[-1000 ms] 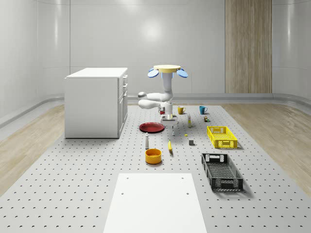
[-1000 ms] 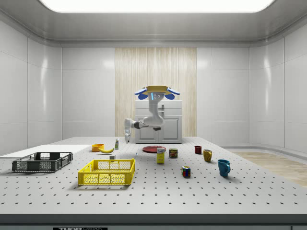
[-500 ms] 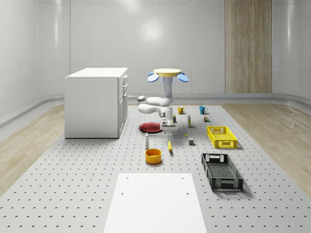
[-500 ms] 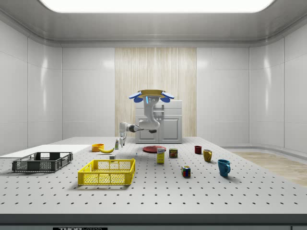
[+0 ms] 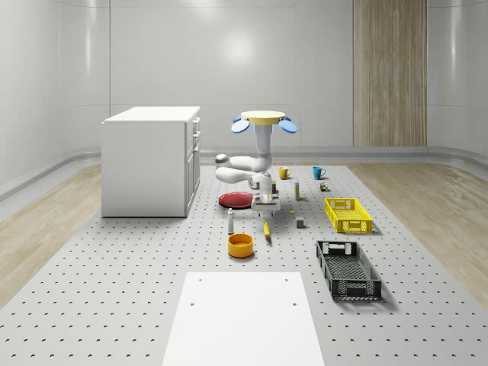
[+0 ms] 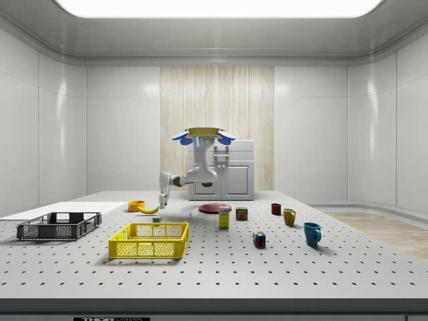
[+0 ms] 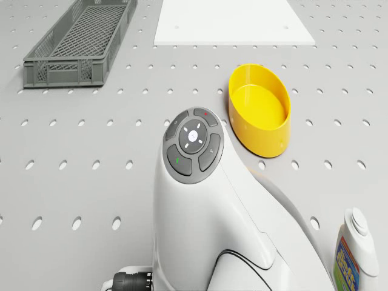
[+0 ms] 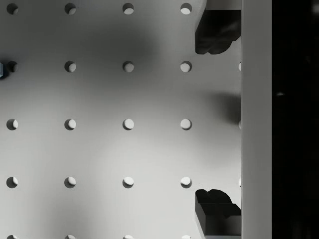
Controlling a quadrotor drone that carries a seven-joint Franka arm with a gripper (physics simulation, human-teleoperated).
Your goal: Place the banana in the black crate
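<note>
Overhead, spread pincer [image 5: 264,211] above banana [image 5: 267,229]; black crate [image 5: 348,269] without contents.

Crates two: black crate [image 5: 348,269], yellow crate [image 5: 348,214]; mugs three [image 6: 311,233].

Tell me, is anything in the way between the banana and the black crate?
Nothing visible. The banana lies on the table, and bare table separates it from the black crate. A small grey block sits off to the side. The gripper hangs just above the banana, the drone hovering over the red plate.
</note>
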